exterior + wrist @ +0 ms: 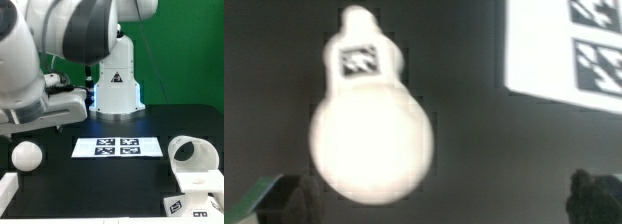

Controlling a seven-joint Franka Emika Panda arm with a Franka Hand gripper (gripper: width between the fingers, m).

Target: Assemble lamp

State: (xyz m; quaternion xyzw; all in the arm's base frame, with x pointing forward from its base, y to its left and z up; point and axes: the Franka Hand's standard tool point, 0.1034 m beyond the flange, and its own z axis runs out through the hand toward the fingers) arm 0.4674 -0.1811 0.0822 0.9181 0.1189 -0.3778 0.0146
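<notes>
The jaws stand wide apart, empty, above the bulb (375,130), which lies on the dark tabletop (473,150). It looks like light, stiff, smooth plastic that may roll, so gripping across its narrower tagged neck seems safest. To the right of it lies the marker board (571,50).

Exterior view faces the arm (70,40) across the table (100,188); close wrist view shares bulb (375,125) and marker board (571,50).

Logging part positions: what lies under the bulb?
Only the bare black table shows around the bulb; the marker board lies apart. The patch directly beneath it is covered.
</notes>
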